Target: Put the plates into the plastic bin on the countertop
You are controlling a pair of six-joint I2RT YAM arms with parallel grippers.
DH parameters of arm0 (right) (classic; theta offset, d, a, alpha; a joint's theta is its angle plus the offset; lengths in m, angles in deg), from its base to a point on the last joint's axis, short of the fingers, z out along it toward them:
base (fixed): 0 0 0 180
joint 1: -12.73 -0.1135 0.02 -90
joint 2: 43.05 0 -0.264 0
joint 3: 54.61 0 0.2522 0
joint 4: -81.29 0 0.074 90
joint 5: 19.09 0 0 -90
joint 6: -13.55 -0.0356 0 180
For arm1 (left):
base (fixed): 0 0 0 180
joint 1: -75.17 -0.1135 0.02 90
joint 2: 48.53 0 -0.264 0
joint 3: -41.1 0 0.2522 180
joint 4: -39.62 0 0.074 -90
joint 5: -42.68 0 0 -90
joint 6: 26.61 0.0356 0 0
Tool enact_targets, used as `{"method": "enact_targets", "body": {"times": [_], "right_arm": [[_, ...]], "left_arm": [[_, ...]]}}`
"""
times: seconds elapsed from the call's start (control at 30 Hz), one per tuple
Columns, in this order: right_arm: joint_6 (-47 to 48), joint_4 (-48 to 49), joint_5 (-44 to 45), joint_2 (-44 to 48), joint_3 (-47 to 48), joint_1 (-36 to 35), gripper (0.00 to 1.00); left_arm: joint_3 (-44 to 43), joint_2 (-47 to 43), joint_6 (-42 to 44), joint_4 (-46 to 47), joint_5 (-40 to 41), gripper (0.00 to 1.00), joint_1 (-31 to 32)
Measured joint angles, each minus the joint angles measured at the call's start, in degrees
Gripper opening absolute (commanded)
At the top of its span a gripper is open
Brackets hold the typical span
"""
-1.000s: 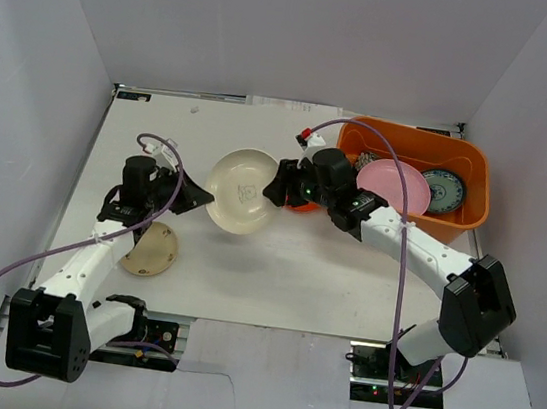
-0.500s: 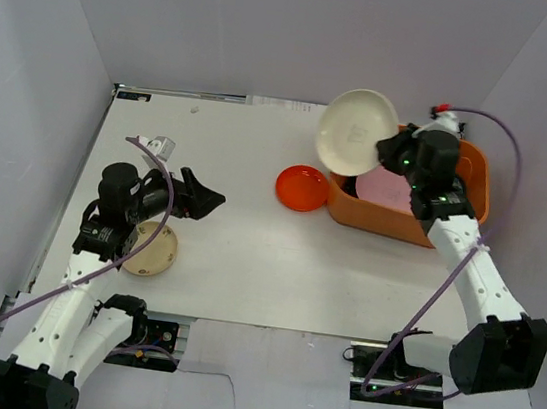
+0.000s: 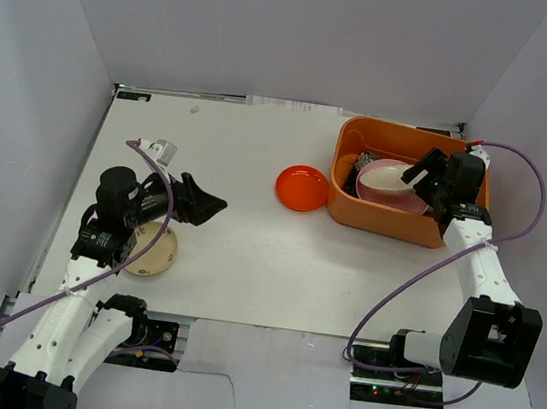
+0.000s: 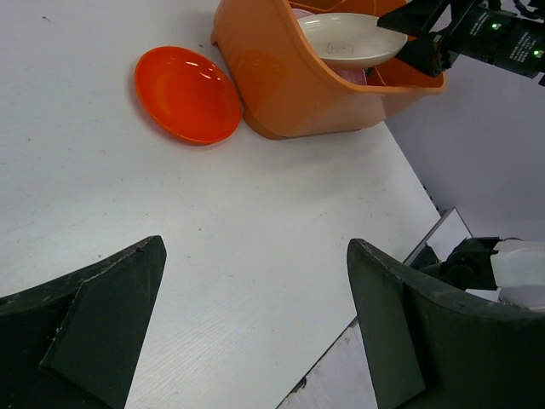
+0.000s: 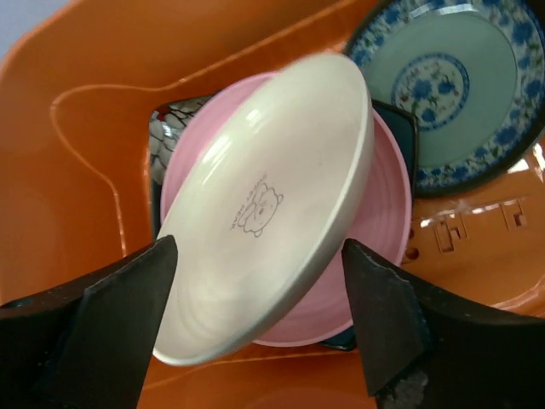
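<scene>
Clearly the cream plate (image 5: 264, 204) is in the plastic bin (image 3: 392, 225), which sits at 2 o'clock on the countertop (image 3: 246, 261). The plate leans on the pink plate (image 5: 385, 213), with its high edge toward 4 o'clock in the wrist view and the blue-green patterned plate (image 5: 443, 94) beyond it. The right gripper (image 3: 425, 174) hangs over it with its jaws spread wide to either side, and we judge that it grips nothing. To finish this step well, we would lift straight up so that neither finger clips the tilted rim, and only then swing clear of the bin wall.

The right arm reaches up from its base at 5 o'clock, with its wrist bent down over the bin. The left arm is folded, and the left gripper (image 3: 203, 200) points toward 3 o'clock, spread fully and empty. The orange-red dish (image 3: 301, 188) lies at 9 o'clock just beside the bin, and a tan dish (image 3: 154, 251) lies under the left arm.
</scene>
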Motion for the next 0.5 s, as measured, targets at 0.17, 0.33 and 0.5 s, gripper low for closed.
{"method": "enact_targets", "body": {"times": [0.17, 0.33, 0.5], "right_arm": [[2.84, -1.51, 1.36, 1.29, 4.74, -5.64, 0.77], [12.76, -0.09, 3.50, 2.01, 9.57, -27.98, 0.61], [20.92, -2.08, 7.52, -5.18, 13.09, -42.10, 0.56]], "left_arm": [[0.00, 0.00, 0.00, -0.92, 1.51, 0.98, 0.00], [-0.17, -0.28, 0.26, -3.13, 6.91, 0.98, 0.02], [-1.42, -2.19, 0.81, -6.36, 17.88, 0.98, 0.07]]}}
